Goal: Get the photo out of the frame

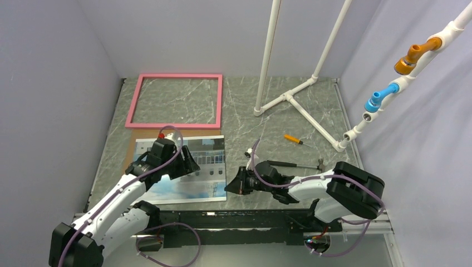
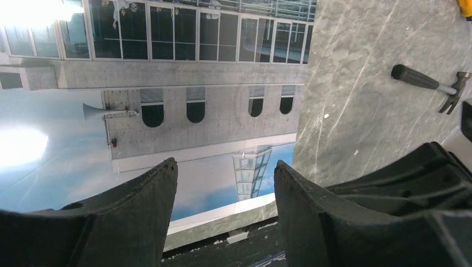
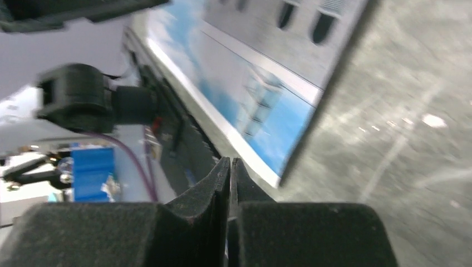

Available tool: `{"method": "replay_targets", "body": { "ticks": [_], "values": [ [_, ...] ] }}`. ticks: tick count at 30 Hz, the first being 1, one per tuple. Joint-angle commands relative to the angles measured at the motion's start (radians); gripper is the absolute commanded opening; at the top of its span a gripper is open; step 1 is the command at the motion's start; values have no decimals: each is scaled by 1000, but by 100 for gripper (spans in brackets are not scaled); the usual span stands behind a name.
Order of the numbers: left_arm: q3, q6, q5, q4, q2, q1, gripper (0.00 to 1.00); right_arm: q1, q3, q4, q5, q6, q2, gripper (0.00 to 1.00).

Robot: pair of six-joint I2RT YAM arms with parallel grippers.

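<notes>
Left wrist view: left end effector (image 2: 225,167) spread over the photo (image 2: 183,128), likely to pin it; right end effector (image 3: 229,167) pressed together beside its edge; top external view: frame (image 1: 178,76) lies empty beyond.

I see a table (image 1: 278,111) with a grey marble pattern, closed by plain pale violet walls (image 1: 55,83). A white pipe stand (image 1: 289,99) rises from its far part. Right of this stand, a slanted white pipe (image 1: 452,28) carries an orange fitting (image 1: 414,55) and a blue fitting (image 1: 381,99).
</notes>
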Motion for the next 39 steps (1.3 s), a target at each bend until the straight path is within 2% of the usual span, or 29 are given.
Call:
{"method": "replay_targets", "body": {
  "ticks": [1,4,6,8,12,14,19,24,26,29,32,35,39],
  "values": [
    [-20,-5,-3,54,21,-2,68,-19,31,-161,-3,-53,27,13],
    [-29,2,-17,59,50,-2,68,-22,31,-203,21,-62,6,25],
    [-53,-5,-24,81,65,-2,67,-25,71,-276,37,-89,24,30],
    [-87,-21,-19,118,77,-2,67,-36,95,-277,14,-104,64,33],
    [-138,-42,-33,157,102,-2,67,-69,92,-112,-63,-74,179,37],
    [-151,-46,-31,173,113,-2,66,-78,72,34,-102,-34,237,38],
    [-170,-56,-32,191,117,-2,66,-79,59,236,-167,29,322,39],
    [-182,-63,-39,193,87,-2,66,-89,46,364,-214,77,364,25],
    [-180,-62,-37,192,83,-2,66,-91,38,416,-227,97,376,23],
    [-170,-56,-37,181,82,-2,66,-98,22,492,-251,129,399,36],
    [-168,-54,-36,178,77,-2,66,-107,16,580,-278,155,429,38],
    [-170,-58,-33,182,73,-2,66,-115,20,601,-283,169,451,39],
    [-167,-53,-34,174,73,-2,66,-147,5,605,-281,174,472,47]
  ]
}}
